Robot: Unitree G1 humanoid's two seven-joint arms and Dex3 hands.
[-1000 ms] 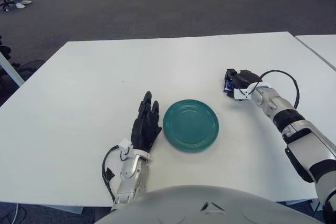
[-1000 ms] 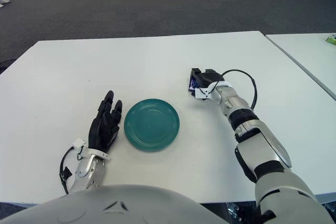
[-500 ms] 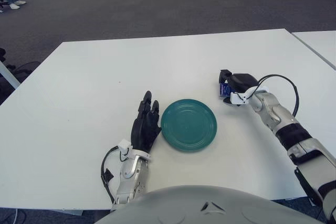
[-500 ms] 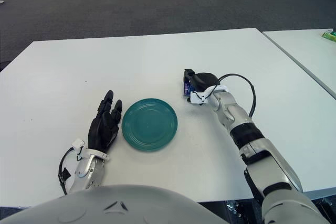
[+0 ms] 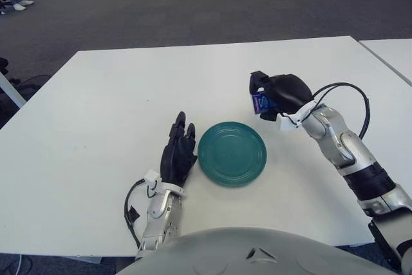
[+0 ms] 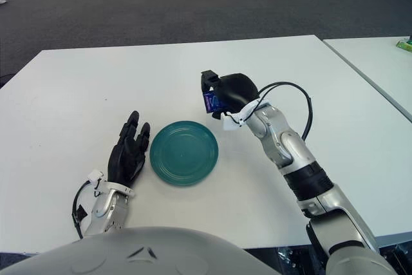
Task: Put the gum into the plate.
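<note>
One plate (image 5: 232, 153) — teal, on the one white table (image 5: 96, 127). One gum (image 5: 262, 102) pack, blue. Two hands — the left hand (image 5: 178, 153) and the right hand (image 5: 277, 94). A second table (image 5: 393, 53) edge shows at right.

Teal plate (image 5: 232, 153), blue gum (image 5: 261, 102)

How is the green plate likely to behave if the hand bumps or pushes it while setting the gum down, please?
The plate looks rigid and glazed, lying flat on the smooth white table, so it would probably slide rather than tip. Its low, wide shape suggests no rolling. The right hand holds the gum above the table, beside the plate's far right edge.
</note>
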